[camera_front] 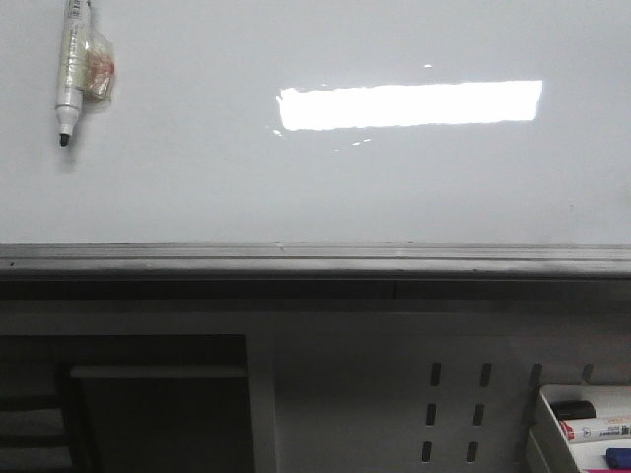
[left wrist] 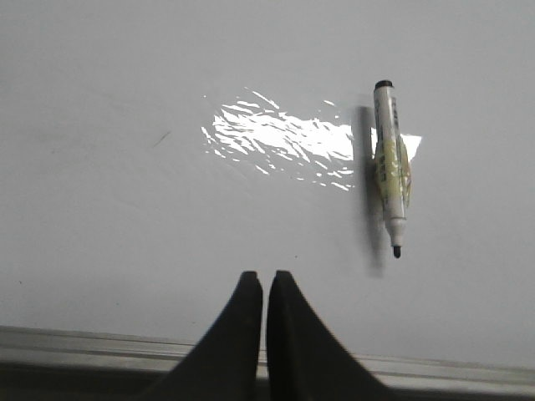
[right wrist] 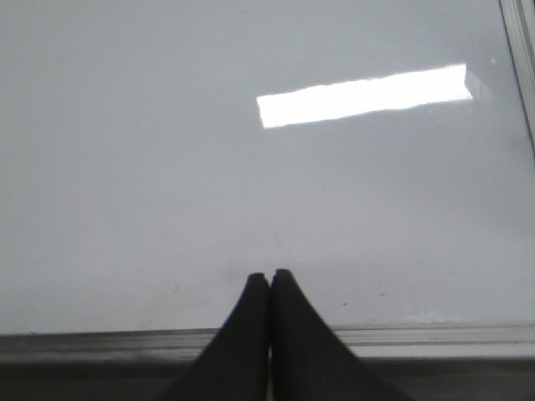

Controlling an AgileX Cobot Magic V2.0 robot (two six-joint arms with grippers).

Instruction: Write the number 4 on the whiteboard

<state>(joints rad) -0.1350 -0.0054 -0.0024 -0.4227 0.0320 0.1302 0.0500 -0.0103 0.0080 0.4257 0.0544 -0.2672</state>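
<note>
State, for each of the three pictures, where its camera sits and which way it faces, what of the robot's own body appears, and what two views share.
Front view: faces forward at the whiteboard; a marker hangs upper left, a tray of markers sits lower right; no robot part shows.
Left wrist view: on the left arm, facing the board; the left pincer, fingers together and empty, shows.
Right wrist view: on the right arm, facing the board; the right pincer, also shut and empty, shows.
Shared: the front and left wrist views both show the marker; no 4 is written yet.
</note>
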